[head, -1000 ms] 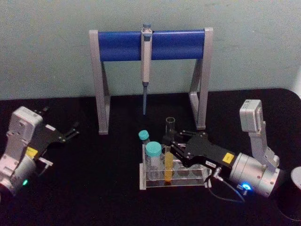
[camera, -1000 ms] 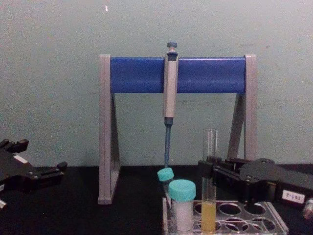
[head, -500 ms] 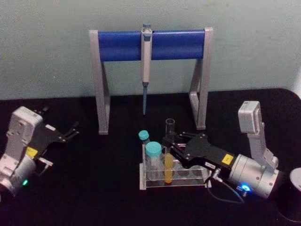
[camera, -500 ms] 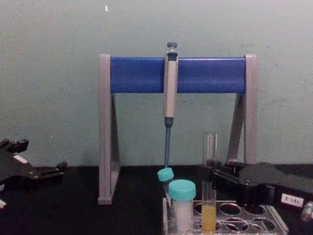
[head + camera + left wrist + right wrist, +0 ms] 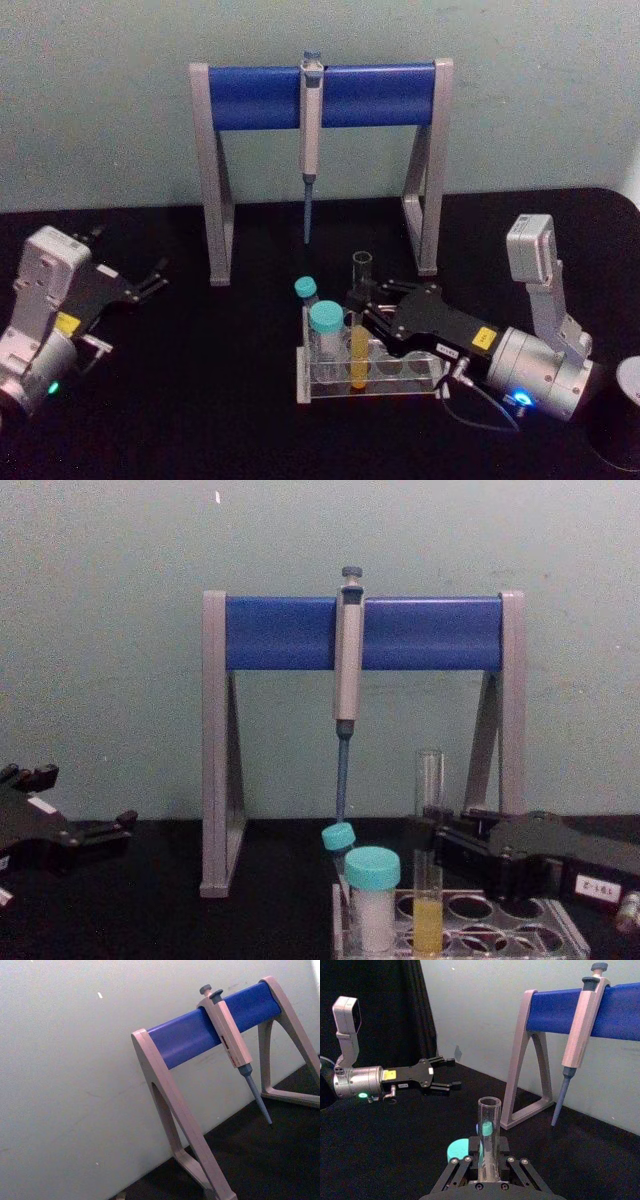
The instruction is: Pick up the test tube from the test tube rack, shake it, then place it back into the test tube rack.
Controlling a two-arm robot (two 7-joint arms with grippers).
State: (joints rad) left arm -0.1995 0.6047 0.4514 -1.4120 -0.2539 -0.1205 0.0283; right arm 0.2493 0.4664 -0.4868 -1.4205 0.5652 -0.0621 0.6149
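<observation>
Big grey-and-blue pipette stand (image 5: 320, 95) sits at the back, not involved. In front of it is the test tube rack (image 5: 330, 392) with 2 teal-capped vials (image 5: 325, 320) at its left end. Left gripper (image 5: 152, 279) is parked well off to the left, fingers spread and empty. Right gripper (image 5: 358, 300) reaches in from the right, clamped on the test tube (image 5: 357, 355) just above the rack's top plate. Compared with 1 second ago, tube and gripper have both sunk a bit, so I'd guess it's getting seated back in its hole. The tube stands upright, long axis vertical, open mouth up, round bottom with the yellow liquid down in the rack.
</observation>
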